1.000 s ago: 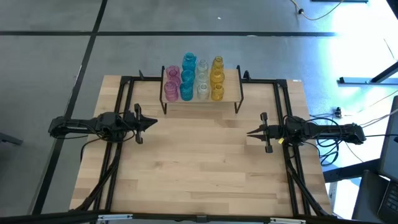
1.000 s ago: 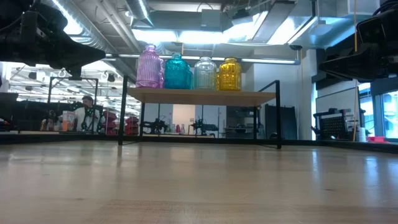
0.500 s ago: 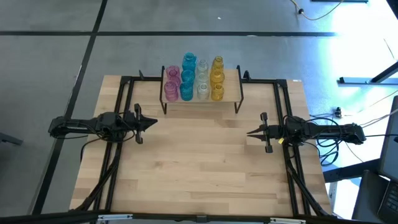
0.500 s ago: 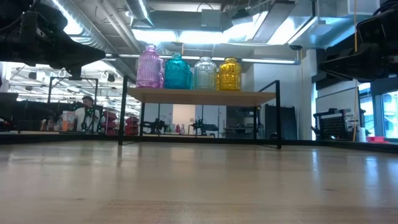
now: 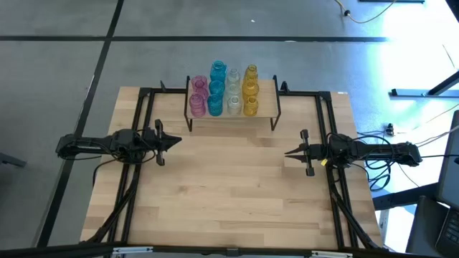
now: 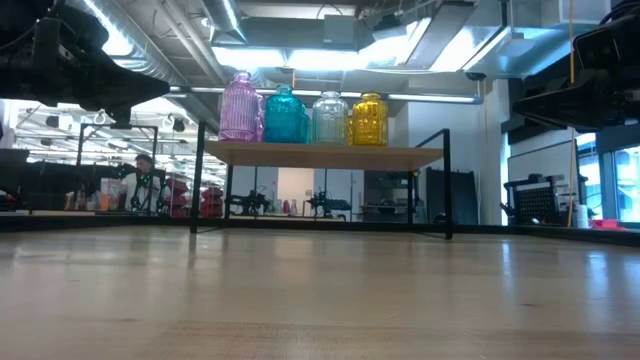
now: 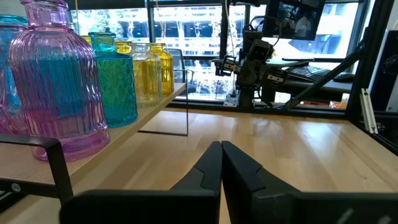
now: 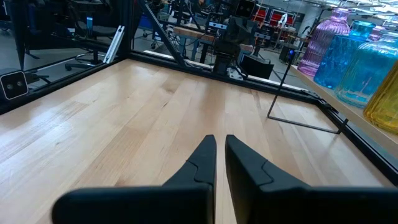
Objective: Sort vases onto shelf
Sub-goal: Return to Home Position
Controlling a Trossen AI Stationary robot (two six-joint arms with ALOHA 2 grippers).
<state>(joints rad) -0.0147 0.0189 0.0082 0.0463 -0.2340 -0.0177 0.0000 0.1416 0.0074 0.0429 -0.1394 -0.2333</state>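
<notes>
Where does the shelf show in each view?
High: shelf at the table's far edge, centre.
Low: centre, raised board under four front vases.
Left wrist: left side, vases on it.
Right wrist: right edge.
Shared landmark: the pink vase.

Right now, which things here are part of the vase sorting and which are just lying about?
Part of the job:
- vases, in colour rows
- shelf beneath them
- left gripper, right gripper, both empty

Just lying about:
- cables beside the table
</notes>
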